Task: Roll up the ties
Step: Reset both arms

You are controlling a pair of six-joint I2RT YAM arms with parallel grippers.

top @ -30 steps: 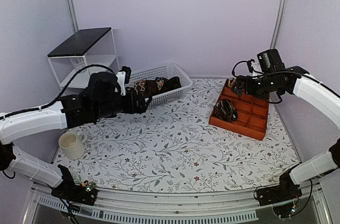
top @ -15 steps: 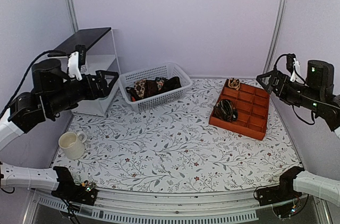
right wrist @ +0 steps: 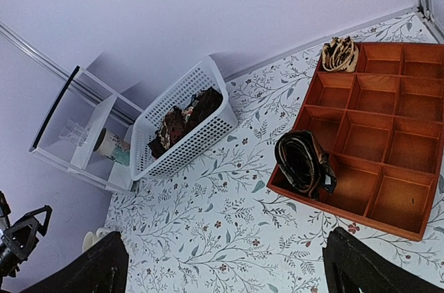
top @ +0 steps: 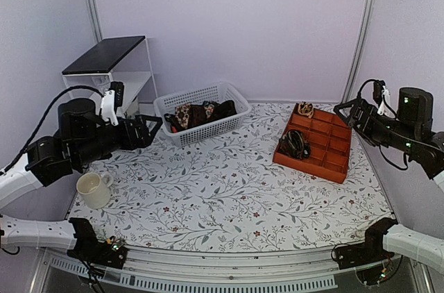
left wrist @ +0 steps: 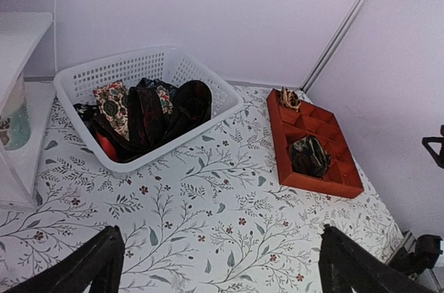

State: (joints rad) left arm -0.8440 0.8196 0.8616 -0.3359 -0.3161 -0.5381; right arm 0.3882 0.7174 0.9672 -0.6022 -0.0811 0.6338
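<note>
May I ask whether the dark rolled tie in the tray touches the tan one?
Apart. The right wrist view shows the dark rolled tie and the tan rolled tie in separate tray compartments, two empty ones between.

The left arm (top: 41,161) is held up at 9 o'clock of the top view, forearm reaching toward 3 o'clock. The left gripper (top: 152,130) has its fingers spread wide with nothing between them. The right arm (top: 420,144) mirrors it at 3 o'clock (elbow bent, wrist high). The right gripper (top: 345,114) points toward 9 o'clock, fingers likewise wide apart and empty.
</note>
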